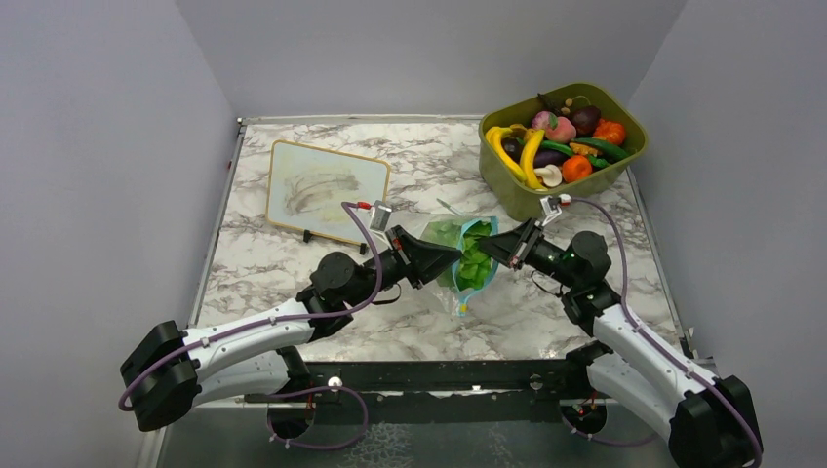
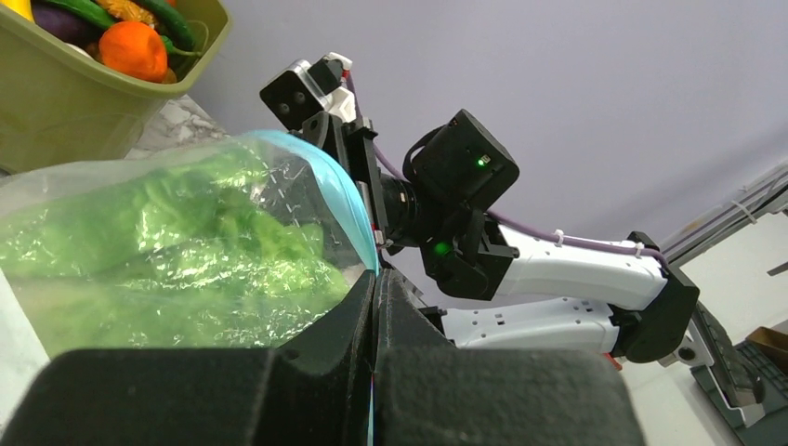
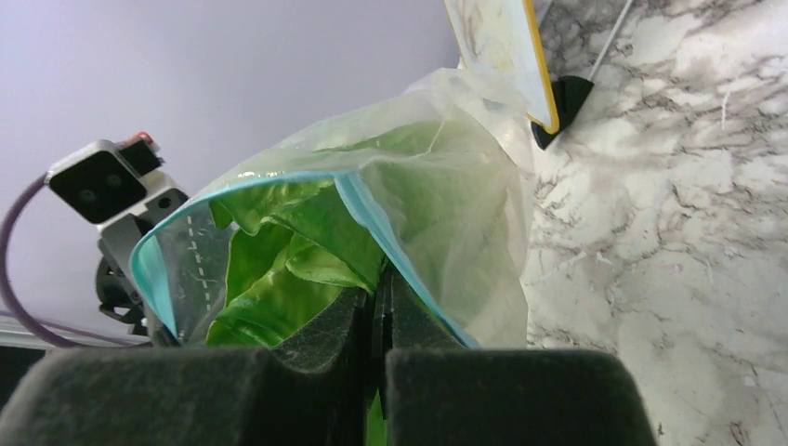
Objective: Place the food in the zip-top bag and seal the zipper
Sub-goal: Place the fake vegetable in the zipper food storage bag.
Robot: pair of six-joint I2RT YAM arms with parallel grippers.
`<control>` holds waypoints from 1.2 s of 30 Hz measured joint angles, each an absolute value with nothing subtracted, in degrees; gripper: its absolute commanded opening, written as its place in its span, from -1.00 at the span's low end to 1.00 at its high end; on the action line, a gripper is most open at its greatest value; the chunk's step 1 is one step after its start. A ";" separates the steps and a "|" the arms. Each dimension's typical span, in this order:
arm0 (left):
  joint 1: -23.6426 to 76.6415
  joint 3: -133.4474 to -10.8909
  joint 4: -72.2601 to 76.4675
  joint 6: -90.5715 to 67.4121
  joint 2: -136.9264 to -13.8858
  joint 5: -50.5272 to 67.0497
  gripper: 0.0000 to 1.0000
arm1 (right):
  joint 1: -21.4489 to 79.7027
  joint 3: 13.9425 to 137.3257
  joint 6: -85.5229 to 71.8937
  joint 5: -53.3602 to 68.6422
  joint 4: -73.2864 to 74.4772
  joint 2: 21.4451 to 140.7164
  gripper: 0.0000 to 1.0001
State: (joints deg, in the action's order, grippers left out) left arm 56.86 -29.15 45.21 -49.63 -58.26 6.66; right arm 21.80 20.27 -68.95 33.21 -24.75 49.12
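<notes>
The clear zip-top bag (image 1: pixel 466 261) hangs above the table centre between both grippers, its mouth gaping. The green lettuce (image 1: pixel 474 265) sits inside it and also shows in the left wrist view (image 2: pixel 177 251) and the right wrist view (image 3: pixel 288 269). The teal zipper (image 1: pixel 478 226) curves around the open mouth. My left gripper (image 1: pixel 454 256) is shut on the left zipper edge (image 2: pixel 358 218). My right gripper (image 1: pixel 485 248) is shut on the lettuce. More toy food, with yellow bananas (image 1: pixel 531 156) and an orange piece (image 1: pixel 576 168), lies in the olive-green tub (image 1: pixel 561 185).
The olive-green tub stands at the back right, near the right arm. A wood-framed white board (image 1: pixel 327 190) stands propped at the back left. Grey walls enclose the marble table (image 1: pixel 293 273) on three sides.
</notes>
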 measured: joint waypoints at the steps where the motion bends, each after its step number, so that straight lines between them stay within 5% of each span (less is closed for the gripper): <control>1: 56.86 -29.12 45.36 -49.63 -58.28 6.66 -1.00 | 21.80 20.27 -69.34 32.80 -25.17 48.66 -0.98; 26: 56.86 -29.34 47.13 -49.34 -60.62 8.67 -1.00 | 30.22 24.29 -62.37 20.88 -17.04 55.96 -0.96; 36: 56.86 -27.11 46.46 -45.34 -55.72 7.09 -1.00 | 31.18 36.88 -51.81 19.09 -1.32 55.22 0.03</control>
